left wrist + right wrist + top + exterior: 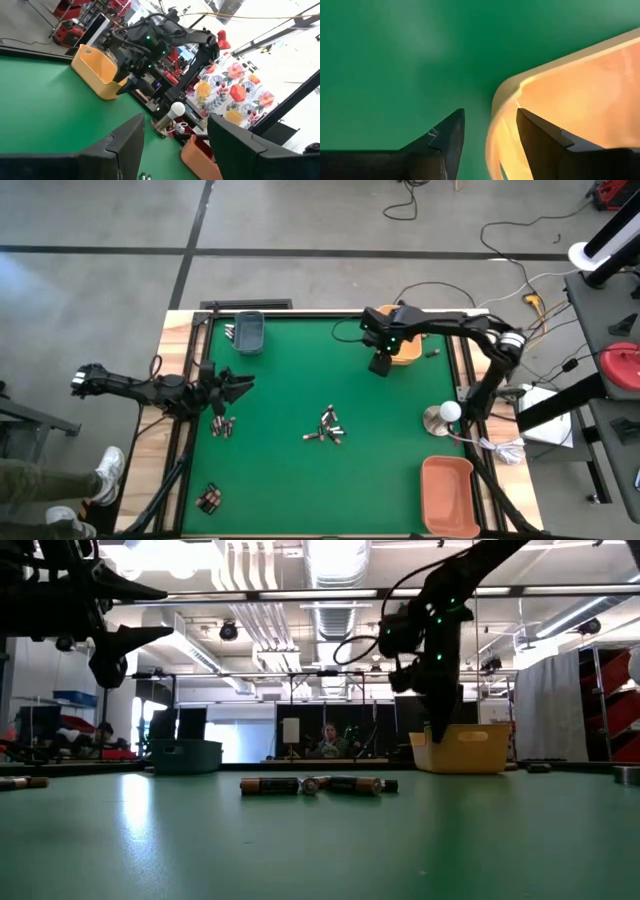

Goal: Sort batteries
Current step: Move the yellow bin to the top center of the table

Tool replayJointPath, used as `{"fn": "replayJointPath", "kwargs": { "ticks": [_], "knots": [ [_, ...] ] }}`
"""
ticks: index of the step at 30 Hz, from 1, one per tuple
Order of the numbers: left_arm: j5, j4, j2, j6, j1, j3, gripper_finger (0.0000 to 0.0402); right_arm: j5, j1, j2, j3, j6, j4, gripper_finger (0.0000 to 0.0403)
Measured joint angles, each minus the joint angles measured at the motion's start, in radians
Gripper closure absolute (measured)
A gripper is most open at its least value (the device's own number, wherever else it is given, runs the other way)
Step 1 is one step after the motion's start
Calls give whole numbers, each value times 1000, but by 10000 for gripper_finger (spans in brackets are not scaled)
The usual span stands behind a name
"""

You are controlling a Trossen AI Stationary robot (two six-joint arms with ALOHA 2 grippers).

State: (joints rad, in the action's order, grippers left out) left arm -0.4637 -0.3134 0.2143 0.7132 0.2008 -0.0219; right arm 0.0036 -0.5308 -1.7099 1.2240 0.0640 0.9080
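The right end effector [381, 364] is held over the near rim of the yellow-orange bin [410, 352], fingers parted and empty, closing to grip the rim. Unsorted batteries [328, 426] lie clustered mid-desk [290, 380], others near the left edge. The left end effector [238, 387], open and empty, waits there.

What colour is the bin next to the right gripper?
Yellow-orange bin; it shows best in the low view, beside the right gripper.
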Motion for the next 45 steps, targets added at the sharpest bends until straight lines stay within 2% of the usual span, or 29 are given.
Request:
{"fn": "replayJointPath", "kwargs": {
  "ticks": [4, 9, 10, 14, 17, 24, 28, 32, 35, 39, 42, 45],
  "knots": [
    [0, 0, 2, -20, 0, 0, 206, 51, -2, -39, 0, -56, -8, 275],
    [-1, -1, 2, -103, 0, 0, 206, 73, 10, -36, 0, -93, -3, 376],
    [-1, -1, 1, -110, 0, 0, 206, 81, 21, -27, 3, -109, 5, 382],
    [-3, -1, 1, -140, 0, 0, 206, 107, 86, 6, 83, -202, 64, 392],
    [-24, 0, 2, -222, 0, 0, 206, 100, 162, 5, 182, -268, 66, 393],
    [-68, 11, 2, -365, 0, -2, 206, 98, 310, -80, 360, -355, -92, 394],
    [-71, 149, 5, -377, 0, -114, 206, 94, 337, -164, 401, -405, -138, 394],
    [-83, 437, 28, -441, 0, -317, 206, 84, 354, -273, 474, -405, -133, 394],
    [-127, 693, 60, -448, 0, -474, 206, 51, 355, -373, 583, -397, -90, 394],
    [-171, 961, 102, -414, 0, -629, 206, 41, 347, -516, 774, -359, 70, 394],
    [-182, 1051, 122, -358, 0, -704, 206, 42, 346, -608, 912, -332, 177, 394],
    [-182, 1091, 133, -327, 0, -728, 206, 42, 347, -681, 1027, -334, 257, 394]
  ]
}}
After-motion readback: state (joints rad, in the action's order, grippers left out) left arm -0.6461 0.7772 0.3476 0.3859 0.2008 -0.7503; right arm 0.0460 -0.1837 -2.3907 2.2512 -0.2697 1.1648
